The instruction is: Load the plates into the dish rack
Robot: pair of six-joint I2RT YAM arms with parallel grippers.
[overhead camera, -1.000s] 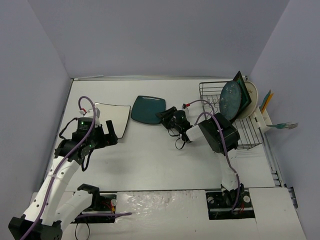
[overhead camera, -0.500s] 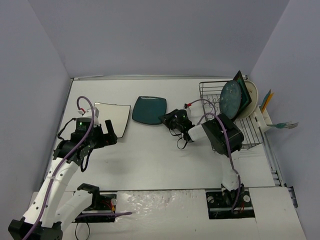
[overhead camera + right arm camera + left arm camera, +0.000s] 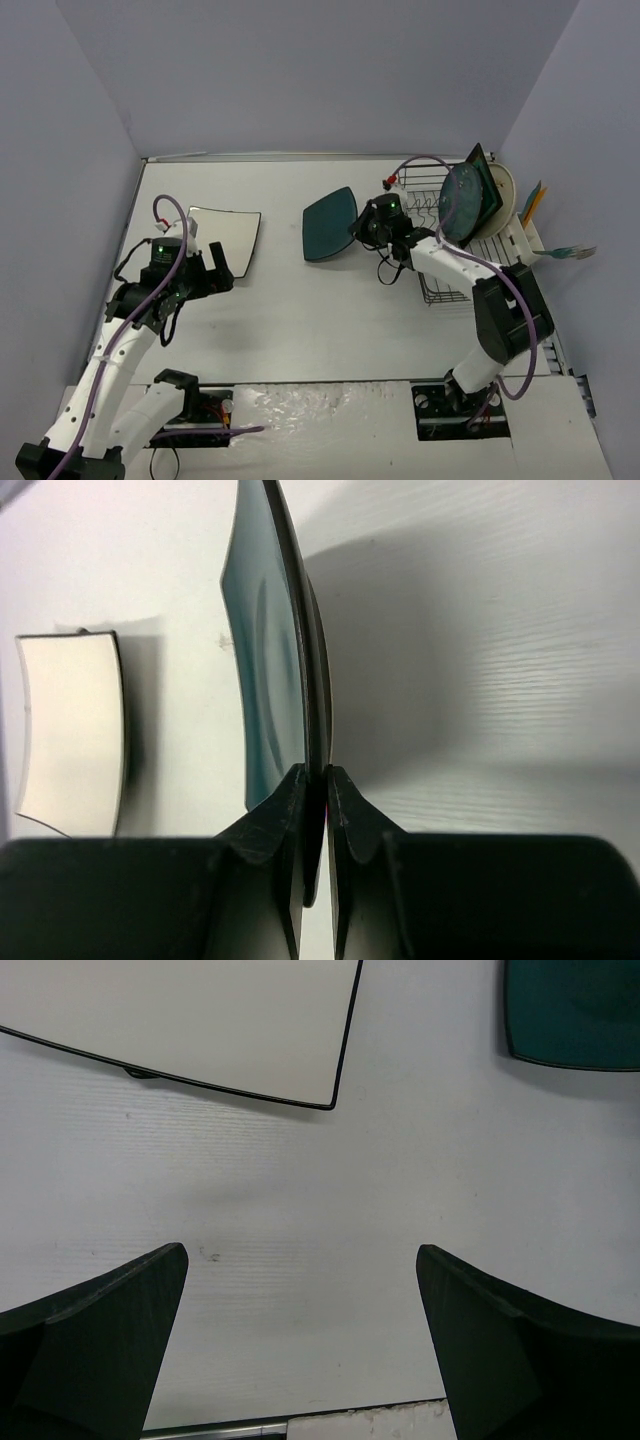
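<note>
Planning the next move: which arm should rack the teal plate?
Right. The right tool grips the teal plate by its rim, raised near the rack; the left tool hangs open by the white plate.

Dish rack at the far right corner of the tabletop, three plates standing in it. Flat plate near the left edge. Raised plate, on edge, between them, just left of the rack.

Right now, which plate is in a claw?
The teal-blue plate, pinched at its rim by the right claw; the white square plate lies flat, three others stand in the dish rack.
</note>
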